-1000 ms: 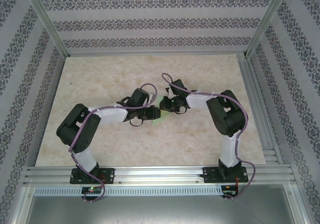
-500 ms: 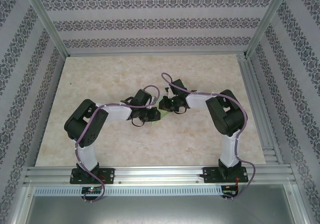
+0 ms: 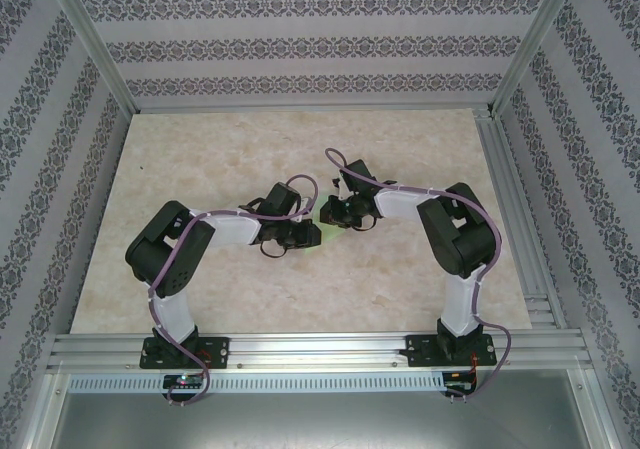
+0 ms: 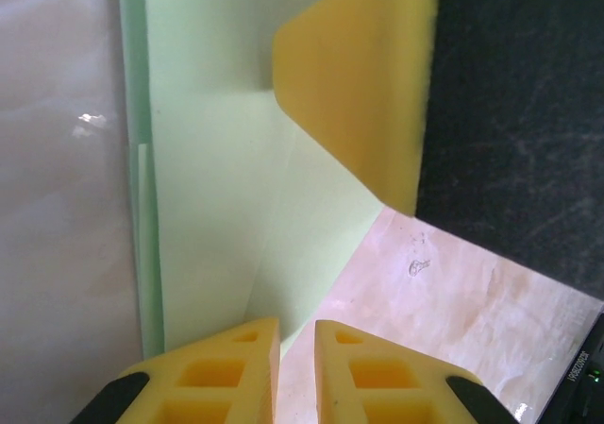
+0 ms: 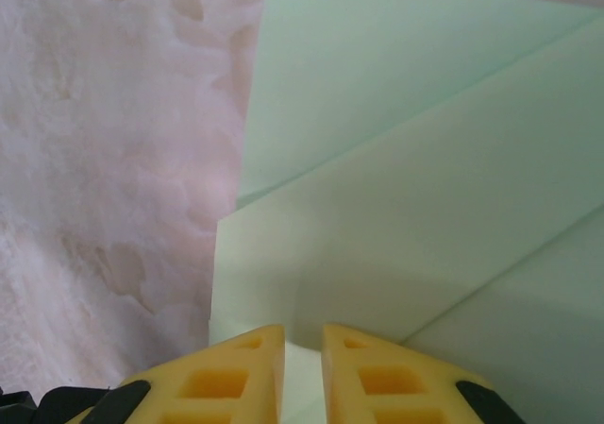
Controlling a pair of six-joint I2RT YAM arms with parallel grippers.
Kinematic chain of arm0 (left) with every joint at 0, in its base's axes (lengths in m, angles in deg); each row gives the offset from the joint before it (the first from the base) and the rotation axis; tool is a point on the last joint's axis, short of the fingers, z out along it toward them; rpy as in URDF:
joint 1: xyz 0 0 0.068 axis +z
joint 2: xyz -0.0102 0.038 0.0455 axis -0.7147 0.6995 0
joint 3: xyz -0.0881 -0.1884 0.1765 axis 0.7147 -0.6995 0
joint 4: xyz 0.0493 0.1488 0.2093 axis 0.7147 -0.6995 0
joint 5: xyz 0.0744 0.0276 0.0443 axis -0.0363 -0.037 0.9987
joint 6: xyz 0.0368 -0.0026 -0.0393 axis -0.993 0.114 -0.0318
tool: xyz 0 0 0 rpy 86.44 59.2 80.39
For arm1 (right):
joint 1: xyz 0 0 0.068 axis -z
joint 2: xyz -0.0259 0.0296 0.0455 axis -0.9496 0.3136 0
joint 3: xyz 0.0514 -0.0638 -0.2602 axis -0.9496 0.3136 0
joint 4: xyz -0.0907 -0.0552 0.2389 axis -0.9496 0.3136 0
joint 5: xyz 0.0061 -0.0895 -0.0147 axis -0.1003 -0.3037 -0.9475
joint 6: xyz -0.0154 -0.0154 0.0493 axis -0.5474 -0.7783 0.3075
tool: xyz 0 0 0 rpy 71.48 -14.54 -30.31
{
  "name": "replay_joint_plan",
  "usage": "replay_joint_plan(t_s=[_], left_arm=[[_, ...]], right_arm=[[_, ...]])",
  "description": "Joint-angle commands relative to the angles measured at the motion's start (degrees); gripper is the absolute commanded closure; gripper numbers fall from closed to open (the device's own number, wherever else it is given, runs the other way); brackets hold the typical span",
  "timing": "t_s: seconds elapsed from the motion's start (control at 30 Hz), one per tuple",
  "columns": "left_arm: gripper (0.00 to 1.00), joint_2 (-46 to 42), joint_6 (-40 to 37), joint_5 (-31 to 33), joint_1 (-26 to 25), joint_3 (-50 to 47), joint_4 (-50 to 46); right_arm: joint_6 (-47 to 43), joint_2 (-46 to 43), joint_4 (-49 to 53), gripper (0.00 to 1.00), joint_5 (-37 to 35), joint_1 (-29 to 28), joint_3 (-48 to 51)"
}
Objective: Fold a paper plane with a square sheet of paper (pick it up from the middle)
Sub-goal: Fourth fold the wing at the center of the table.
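– Near the middle of the table (image 3: 200, 159), what do you see?
– Two arms lean in and meet there. The left pincer (image 3: 303, 235) and the right pincer (image 3: 328, 212) are almost tip to tip. A little bit of folded green paper (image 3: 314, 239) peeks out between them, down on the table.
– What does the paper look like up close?
– From the left wrist, the folded green paper (image 4: 217, 188) lies flat on the pale, marbled table. It has a long straight edge on the left, with thin layers showing along it. A slanted edge runs down to a point right at the left pincer (image 4: 296, 331).
– Is the left pincer holding it?
– Its two yellow fingers are nearly together, with a thin gap. The paper's point reaches that gap, but I cannot tell if it is pinched.
– And the other yellow thing at the top?
– That is a finger (image 4: 363, 84) of the right pincer, on top of the far part of the paper.
– How about the right wrist view?
– The right pincer (image 5: 302, 337) also has its fingers close, with a slim gap. Paper shows in the gap and spreads out ahead in flat layers with slanted creases. I cannot tell if it grips the paper or only presses on it.
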Motion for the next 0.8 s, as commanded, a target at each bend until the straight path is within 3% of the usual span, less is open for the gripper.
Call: replay_joint_plan(t_s=[0.0,0.23,0.77], left_arm=[[0.82,-1.68,-0.10,0.64,-0.44,0.08,0.40],[0.86,-0.91,-0.14,1.88,-0.45,0.13,-0.06],[0.89,-3.67,-0.09,1.41,-0.44,-4.13,-1.29]], right_arm=[[-0.89,-2.22,0.11,0.80,1.77,-0.65,0.07],[-0.66,-2.19,-1.72,0.80,4.02,-1.35,0.58],[-0.59,2.65,-0.83,0.84,1.19,-1.00,1.20]])
